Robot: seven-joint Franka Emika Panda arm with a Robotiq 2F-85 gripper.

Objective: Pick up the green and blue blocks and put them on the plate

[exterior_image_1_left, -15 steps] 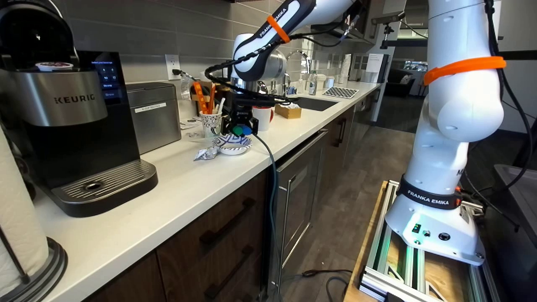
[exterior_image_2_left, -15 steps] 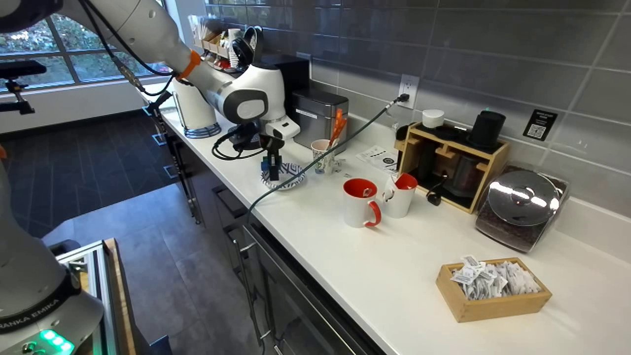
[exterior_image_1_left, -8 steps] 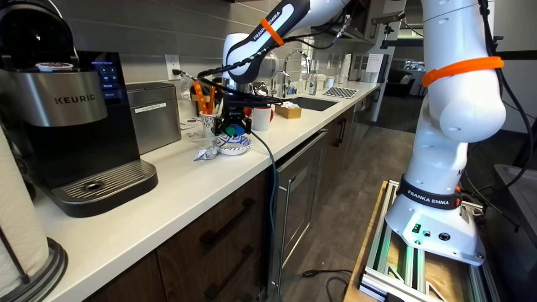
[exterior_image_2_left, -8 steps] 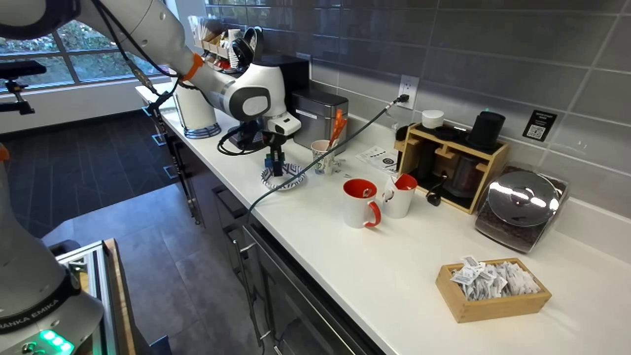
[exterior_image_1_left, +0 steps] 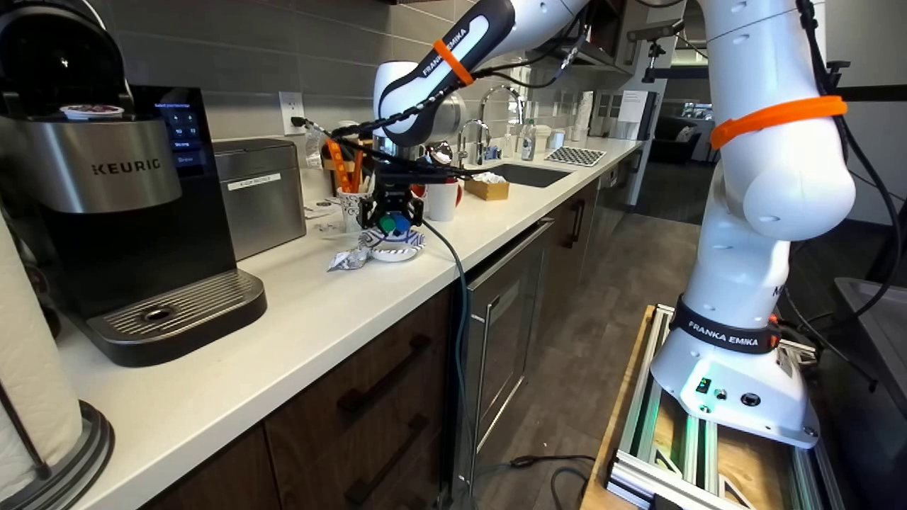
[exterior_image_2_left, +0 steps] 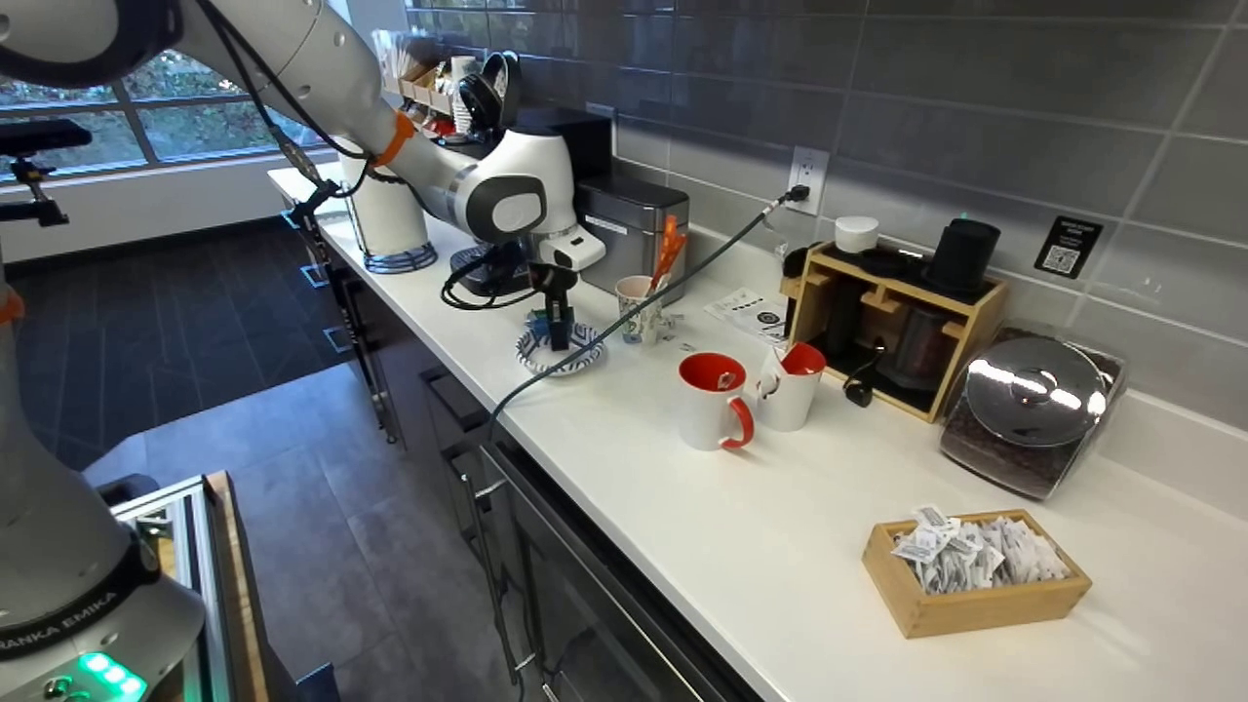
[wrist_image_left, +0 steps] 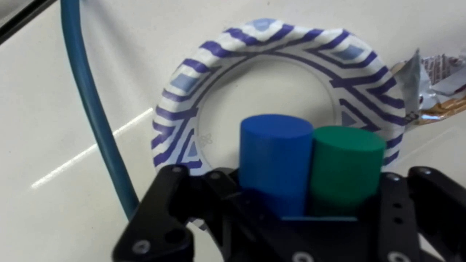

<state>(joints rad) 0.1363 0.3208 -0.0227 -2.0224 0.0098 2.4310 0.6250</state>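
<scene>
A blue cylindrical block (wrist_image_left: 275, 160) and a green cylindrical block (wrist_image_left: 347, 171) stand side by side in the wrist view, between the black fingers of my gripper (wrist_image_left: 313, 185). My gripper is starting to open around both blocks; their lower parts are hidden by it. The round plate (wrist_image_left: 182, 83), white with a blue-purple patterned rim, lies behind and below the blocks, its middle bare where visible. In an exterior view the gripper (exterior_image_1_left: 392, 221) has the green block (exterior_image_1_left: 387, 225) and blue block (exterior_image_1_left: 402, 224) above the plate (exterior_image_1_left: 395, 254). The plate (exterior_image_2_left: 585, 363) also shows under the gripper (exterior_image_2_left: 558, 336).
A teal cable (wrist_image_left: 87, 87) runs beside the plate and crosses in front of it in an exterior view (exterior_image_2_left: 634, 314). A crumpled wrapper (wrist_image_left: 437, 87) touches the plate's side. A patterned cup (exterior_image_2_left: 639, 312), red-white mugs (exterior_image_2_left: 710, 409) and a coffee maker (exterior_image_1_left: 142, 234) stand on the counter.
The gripper, with both blocks in it, has shifted a little, leftward and slightly down in one exterior view and rightward in the other. The plate has not moved.
</scene>
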